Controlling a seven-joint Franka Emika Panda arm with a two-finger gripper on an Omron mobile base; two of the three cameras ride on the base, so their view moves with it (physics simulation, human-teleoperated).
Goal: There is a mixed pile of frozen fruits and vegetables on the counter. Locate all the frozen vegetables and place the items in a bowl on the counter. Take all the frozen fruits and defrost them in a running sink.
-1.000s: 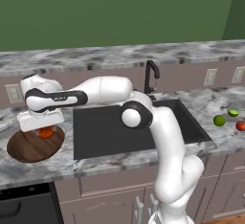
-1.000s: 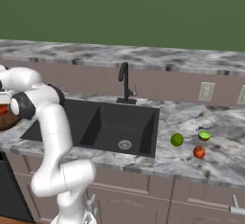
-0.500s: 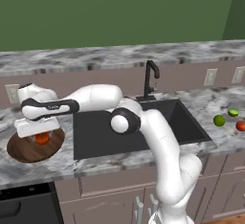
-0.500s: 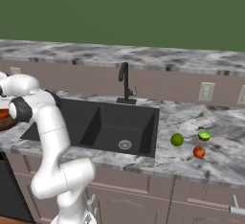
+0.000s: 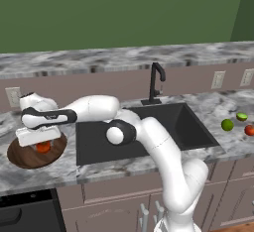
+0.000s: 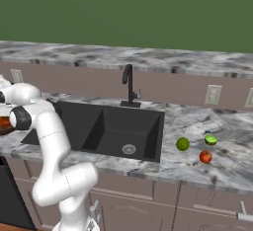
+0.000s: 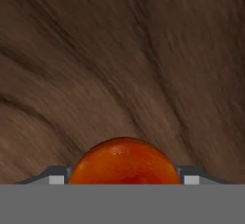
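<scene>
Grey-and-white marbled stone surface runs along a green wall, with brownish cabinets below and a large dark grey rectangular sink set into it; a thin black curved faucet stands at the sink's far edge. At the far left of the surface sits a wide shallow bowl of dark brown grained wood. The white arm stretches left across the sink, and its end effector hangs low over the bowl. Between its two fingers is a red-orange tomato-like lump; in the hand view the lump fills the gap between the two fingertips, so the end effector stands fairly wide and grips it, just above the wooden bowl floor. Whether the lump touches the wood cannot be told.

Well apart, on the surface right of the sink, lie three small pieces near one another: a plain bright green ball, a flattish green piece with a paler top farther back, and a small glossy red ball nearest the front edge.
</scene>
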